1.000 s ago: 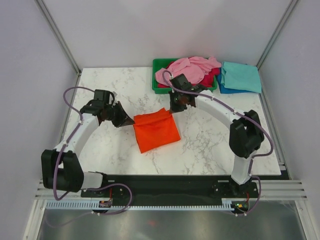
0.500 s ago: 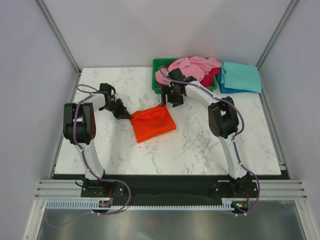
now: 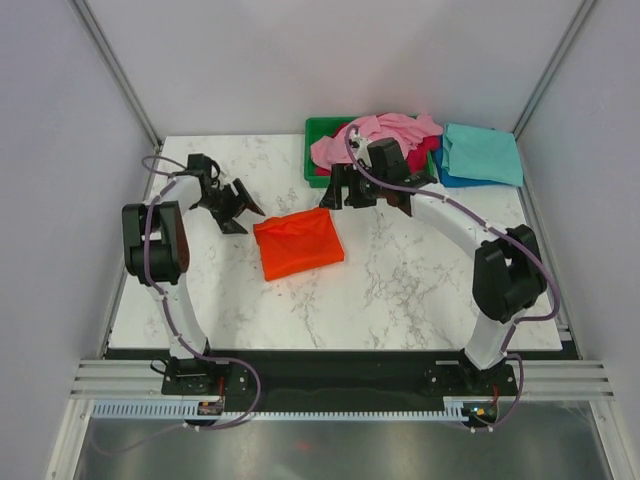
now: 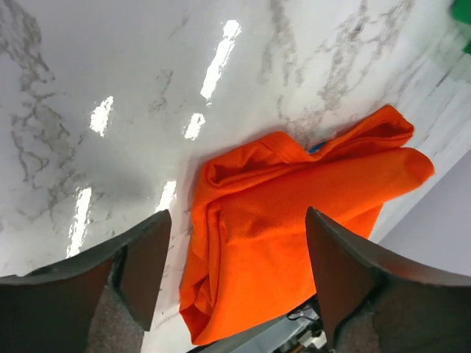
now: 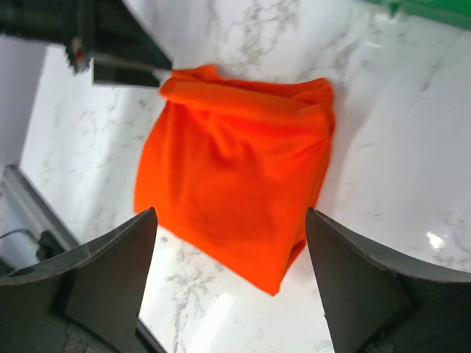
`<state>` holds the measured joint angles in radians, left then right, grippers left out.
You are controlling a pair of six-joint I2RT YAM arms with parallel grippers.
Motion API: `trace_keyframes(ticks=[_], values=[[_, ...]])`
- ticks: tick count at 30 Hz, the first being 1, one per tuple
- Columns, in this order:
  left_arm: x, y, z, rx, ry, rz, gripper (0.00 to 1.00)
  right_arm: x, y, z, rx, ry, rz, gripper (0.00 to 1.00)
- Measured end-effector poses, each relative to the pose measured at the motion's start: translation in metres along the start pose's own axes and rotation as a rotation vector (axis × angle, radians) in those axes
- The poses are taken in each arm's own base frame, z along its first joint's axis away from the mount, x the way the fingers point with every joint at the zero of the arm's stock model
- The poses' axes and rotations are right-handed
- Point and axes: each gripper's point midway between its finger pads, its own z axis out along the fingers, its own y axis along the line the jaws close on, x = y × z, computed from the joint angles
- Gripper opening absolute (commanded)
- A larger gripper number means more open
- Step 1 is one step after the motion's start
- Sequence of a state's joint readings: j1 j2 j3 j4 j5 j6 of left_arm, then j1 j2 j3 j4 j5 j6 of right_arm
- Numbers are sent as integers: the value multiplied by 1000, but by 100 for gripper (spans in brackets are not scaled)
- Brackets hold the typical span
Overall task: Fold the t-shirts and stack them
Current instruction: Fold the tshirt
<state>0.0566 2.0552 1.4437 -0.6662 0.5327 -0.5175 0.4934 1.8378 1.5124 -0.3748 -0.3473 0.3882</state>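
Nearest the bases, find only bare marble table (image 3: 420, 300). At mid-table, note the orange t-shirt (image 3: 298, 245) lying as a rough folded rectangle, puckered along its far edge, touched by neither tool. Just beyond it to the left, record the left gripper (image 3: 236, 205) spread wide and empty, apart from the cloth; confirm from the left wrist view, with nothing between the fingers. Beyond it to the right, record the right gripper (image 3: 340, 192) likewise released and empty, held between the shirt and the green tray (image 3: 316, 132). At the far edge, log a pink t-shirt (image 3: 385, 132) heaped unfolded over a magenta t-shirt (image 3: 425, 155) in the tray. Beside these, at far right, log a teal t-shirt (image 3: 485, 150) folded atop a blue t-shirt (image 3: 447, 180), forming the stack. Judge the orange fold nearly finished and let go, with transfer to the stack pending. For the next move, expect to need both tools closing on the far corners of the bundle, straightening the fold, and letting go with it still at mid-table.
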Motion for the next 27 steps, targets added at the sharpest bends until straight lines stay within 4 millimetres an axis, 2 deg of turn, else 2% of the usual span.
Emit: trace_keyframes(ticks=[2,4,7,8,9,11,12,14,16,19,23,26,27], values=[[-10,-8,-11,-5,-40,21,87,4,12,-6,-76,-29,-14,85],[-18,-19,-28,-20,-97,53,88,13,18,-2,-140,-32,-16,75],[-19,-47,-64,-33,-213,136,84,36,20,11,-222,11,23,61],[-14,-61,-77,-26,-252,173,78,42,21,15,-247,25,38,58],[-5,-76,-88,-17,-285,218,76,48,22,18,-272,37,53,54],[24,-110,-104,34,-329,319,67,59,22,23,-305,62,78,53],[43,-124,-107,67,-335,363,62,64,23,25,-318,73,88,53],[87,-141,-99,129,-314,428,60,72,21,27,-334,91,90,53],[124,-139,-80,150,-264,457,60,80,19,28,-344,108,92,53],[164,-109,-39,109,-169,436,59,90,12,34,-366,137,100,52],[175,-57,-5,-4,-127,357,59,118,-7,48,-361,193,129,52],[174,-37,6,-43,-137,326,59,141,-23,57,-342,242,167,52],[172,-32,9,-49,-147,319,59,143,-24,57,-368,248,174,52]])
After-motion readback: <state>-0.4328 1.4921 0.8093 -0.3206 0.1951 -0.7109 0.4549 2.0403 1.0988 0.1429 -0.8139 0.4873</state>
